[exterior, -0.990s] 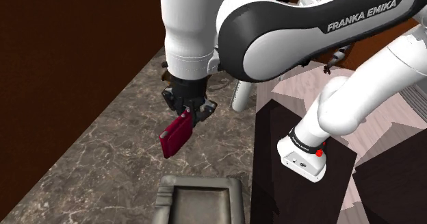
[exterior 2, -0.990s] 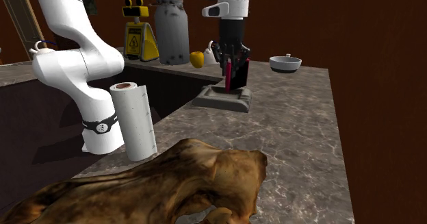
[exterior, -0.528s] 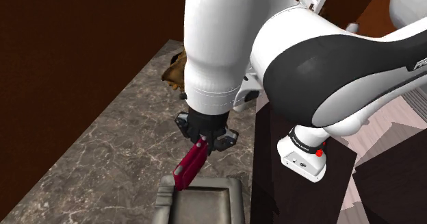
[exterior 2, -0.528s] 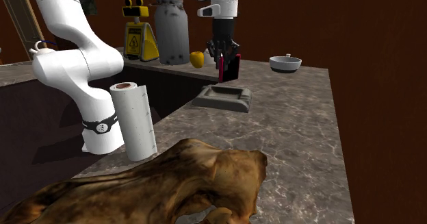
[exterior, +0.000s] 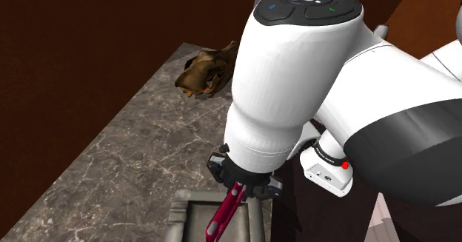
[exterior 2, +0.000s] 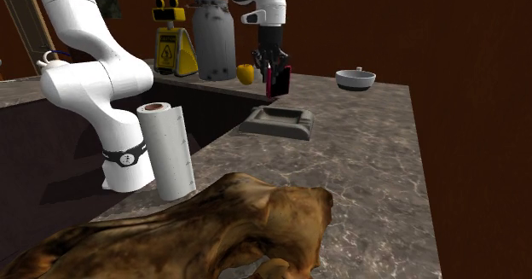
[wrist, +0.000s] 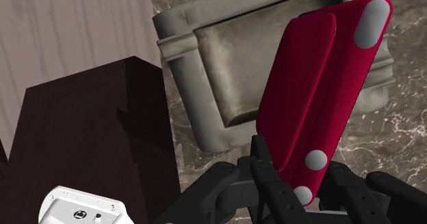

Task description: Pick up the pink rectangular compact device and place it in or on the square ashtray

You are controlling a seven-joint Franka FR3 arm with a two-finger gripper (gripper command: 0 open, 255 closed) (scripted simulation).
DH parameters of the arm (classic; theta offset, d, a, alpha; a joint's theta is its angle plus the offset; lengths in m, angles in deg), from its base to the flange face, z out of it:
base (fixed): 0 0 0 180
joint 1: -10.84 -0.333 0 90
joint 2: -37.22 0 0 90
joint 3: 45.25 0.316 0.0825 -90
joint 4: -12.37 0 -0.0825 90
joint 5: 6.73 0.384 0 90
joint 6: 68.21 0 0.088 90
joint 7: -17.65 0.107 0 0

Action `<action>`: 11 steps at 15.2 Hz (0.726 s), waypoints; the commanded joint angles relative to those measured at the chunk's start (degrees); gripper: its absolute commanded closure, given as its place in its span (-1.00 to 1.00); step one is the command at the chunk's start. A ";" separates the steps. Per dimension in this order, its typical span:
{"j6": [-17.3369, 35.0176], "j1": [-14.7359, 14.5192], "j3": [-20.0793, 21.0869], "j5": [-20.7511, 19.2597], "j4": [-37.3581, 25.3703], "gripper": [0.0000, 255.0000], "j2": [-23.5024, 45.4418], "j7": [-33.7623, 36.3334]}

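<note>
A: Gripper (wrist: 302, 185) state?
B: Clamped on the flat crimson device (wrist: 321, 85), which has rounded corners and grey round studs. It hangs above the square, grey, stone-look ashtray (wrist: 220, 70) on the veined marble counter (exterior: 111, 174).

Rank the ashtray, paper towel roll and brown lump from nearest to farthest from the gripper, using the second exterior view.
1. Ashtray, on the counter under the gripper holding the pink-red device.
2. Paper towel roll, upright, left foreground.
3. Brown lump, closest to the camera.

White arm (exterior: 296, 85) folded forward, hand (exterior: 238, 192) pointing down, clamped on red device (wrist: 321, 85)
</note>
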 commanded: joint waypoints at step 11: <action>10.13 1.18 4.29 -1.17 6.06 1.00 4.48 1.65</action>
